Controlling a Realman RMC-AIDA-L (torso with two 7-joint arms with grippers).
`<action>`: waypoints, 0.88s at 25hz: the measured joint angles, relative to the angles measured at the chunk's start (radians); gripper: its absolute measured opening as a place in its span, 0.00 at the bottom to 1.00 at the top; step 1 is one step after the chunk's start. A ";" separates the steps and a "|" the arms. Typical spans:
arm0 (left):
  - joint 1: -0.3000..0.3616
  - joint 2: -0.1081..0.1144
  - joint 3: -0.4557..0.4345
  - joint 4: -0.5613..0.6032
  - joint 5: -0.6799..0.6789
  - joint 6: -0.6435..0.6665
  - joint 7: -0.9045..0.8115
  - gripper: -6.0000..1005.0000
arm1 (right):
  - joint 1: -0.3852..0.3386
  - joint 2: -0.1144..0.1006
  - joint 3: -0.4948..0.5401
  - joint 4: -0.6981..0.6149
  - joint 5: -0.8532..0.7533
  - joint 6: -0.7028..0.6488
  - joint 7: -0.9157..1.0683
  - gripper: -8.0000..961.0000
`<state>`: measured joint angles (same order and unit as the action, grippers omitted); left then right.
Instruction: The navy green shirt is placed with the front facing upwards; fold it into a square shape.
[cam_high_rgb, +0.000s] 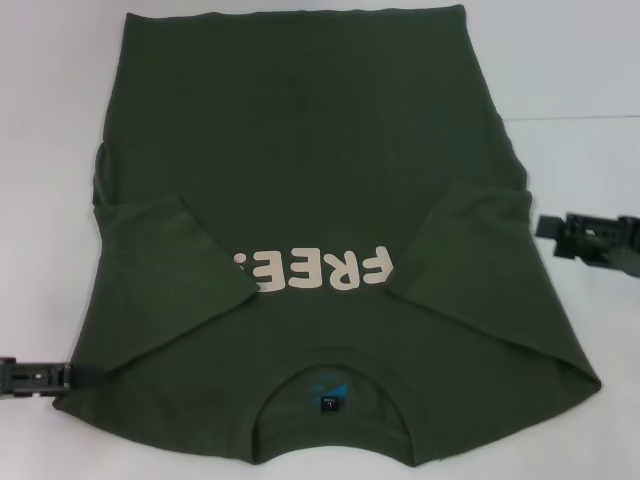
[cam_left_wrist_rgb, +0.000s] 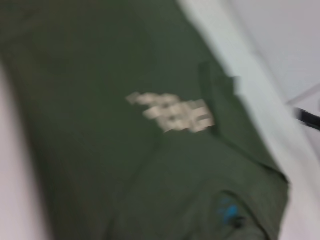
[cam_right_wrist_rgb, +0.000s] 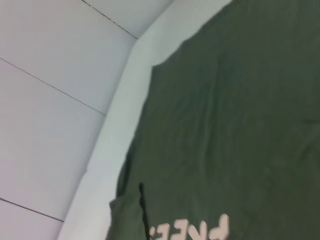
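Shirt (cam_high_rgb: 330, 200), the navy green shirt, spread flat on white tabletop (cam_high_rgb: 570, 60), collar nearest the robot, cream "FREE!" print (cam_high_rgb: 315, 272) face up, both sleeves folded inward over the chest. Left gripper (cam_high_rgb: 60, 377) low at the shirt's left edge by the shoulder, tips at the cloth; jaws' spread cannot be told. Right gripper (cam_high_rgb: 545, 232) just off the shirt's right side beside the folded sleeve, clear of the fabric; jaws' spread likewise cannot be told.
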<state>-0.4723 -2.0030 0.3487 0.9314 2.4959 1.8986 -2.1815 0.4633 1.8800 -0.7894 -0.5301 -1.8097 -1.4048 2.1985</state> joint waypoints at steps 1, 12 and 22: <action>-0.013 0.007 -0.014 -0.002 0.028 -0.003 -0.064 0.90 | -0.010 -0.003 0.000 0.001 -0.007 -0.002 -0.003 0.79; -0.102 0.035 0.040 -0.001 0.190 -0.095 -0.298 0.90 | -0.025 -0.003 0.018 0.004 -0.119 0.011 -0.030 0.79; -0.110 0.022 0.128 -0.002 0.230 -0.158 -0.337 0.90 | -0.036 -0.013 0.022 0.012 -0.135 -0.008 -0.031 0.79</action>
<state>-0.5822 -1.9813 0.4765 0.9295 2.7263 1.7407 -2.5188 0.4274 1.8674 -0.7670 -0.5181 -1.9451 -1.4124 2.1674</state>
